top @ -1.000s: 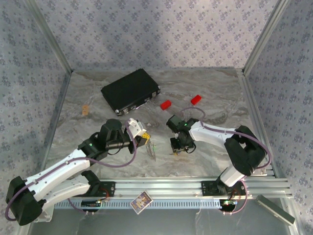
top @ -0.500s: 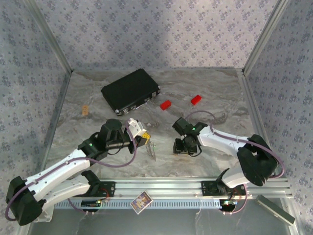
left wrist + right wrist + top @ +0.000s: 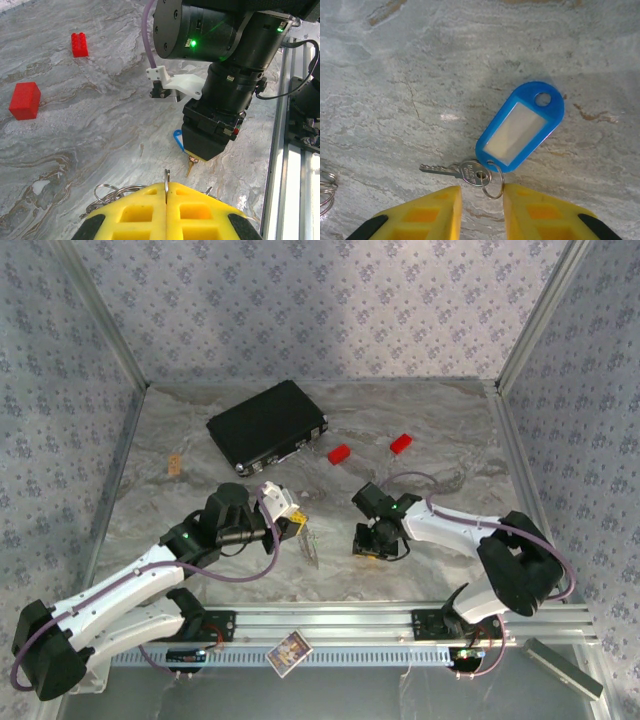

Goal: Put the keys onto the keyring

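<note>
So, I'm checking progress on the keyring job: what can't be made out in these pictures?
- Keyring, left wrist view: mostly behind the left gripper; what hangs on it is unclear.
- Blue tag, same view: largely under the right gripper.
- Rings, right wrist view: cut by the left edge.
- Top view: keyring too small for detail.

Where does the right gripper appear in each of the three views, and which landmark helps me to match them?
Top external: the right gripper is just right of centre, pointing downward.
Left wrist: the gripper is black and fills the upper centre-right, with the blue tag beside its tip.
Right wrist: its yellow fingers are at the bottom edge, jaws apart.
Landmark: the blue tag, seen in both wrist views.
</note>
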Tool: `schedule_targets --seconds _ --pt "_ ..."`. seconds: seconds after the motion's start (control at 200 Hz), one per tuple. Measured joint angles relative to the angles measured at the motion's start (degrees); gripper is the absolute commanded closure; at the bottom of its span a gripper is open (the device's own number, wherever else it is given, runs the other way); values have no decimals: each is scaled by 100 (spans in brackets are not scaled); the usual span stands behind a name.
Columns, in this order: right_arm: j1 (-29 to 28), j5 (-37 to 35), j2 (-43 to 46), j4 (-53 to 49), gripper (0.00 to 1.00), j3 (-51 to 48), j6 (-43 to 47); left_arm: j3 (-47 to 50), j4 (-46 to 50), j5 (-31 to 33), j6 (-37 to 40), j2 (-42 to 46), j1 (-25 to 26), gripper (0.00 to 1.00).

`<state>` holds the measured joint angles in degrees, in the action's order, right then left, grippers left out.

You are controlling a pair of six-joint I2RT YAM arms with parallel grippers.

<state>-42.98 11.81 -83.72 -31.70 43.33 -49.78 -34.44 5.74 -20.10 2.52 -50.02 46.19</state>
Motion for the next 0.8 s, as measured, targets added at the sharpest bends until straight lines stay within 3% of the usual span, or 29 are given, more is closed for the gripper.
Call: schedule_targets --seconds 0.8 --pt "33 -153 -111 9 87 -2 9 0 0 -2 7 0 0 100"
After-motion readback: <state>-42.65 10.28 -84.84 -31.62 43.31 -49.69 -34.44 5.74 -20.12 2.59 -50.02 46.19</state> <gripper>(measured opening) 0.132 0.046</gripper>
